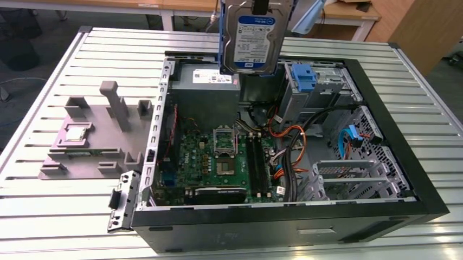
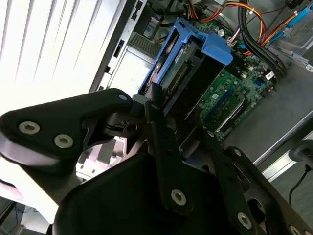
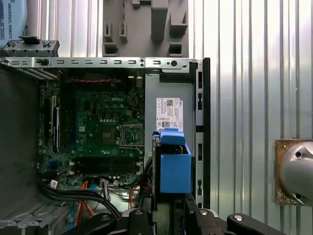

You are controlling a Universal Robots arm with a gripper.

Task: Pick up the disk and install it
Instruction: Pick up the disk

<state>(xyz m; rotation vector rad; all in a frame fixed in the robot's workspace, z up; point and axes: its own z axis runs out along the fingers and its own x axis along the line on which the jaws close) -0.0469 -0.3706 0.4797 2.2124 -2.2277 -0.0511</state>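
The disk [image 1: 248, 40] hangs upright above the back of the open computer case [image 1: 405, 179], its blue-and-white label facing the exterior view and its blue bracket along the sides. My gripper [image 1: 258, 6] is shut on its upper end at the top edge of that view. In the second wrist view the black fingers [image 2: 157, 122] clamp the disk [image 2: 193, 68] by its blue frame, with the motherboard beyond it. The first wrist view shows the disk [image 3: 175, 166] edge-on, over the near end of the grey box.
Inside the case lie the green motherboard [image 1: 217, 160], a grey box with a white sticker [image 1: 210, 78], a blue-tabbed drive bay [image 1: 307, 78] and orange and black cables [image 1: 293, 146]. A grey fixture [image 1: 87, 157] holding a small silver chip stands on the slatted table [image 1: 58, 216] at the exterior view's left.
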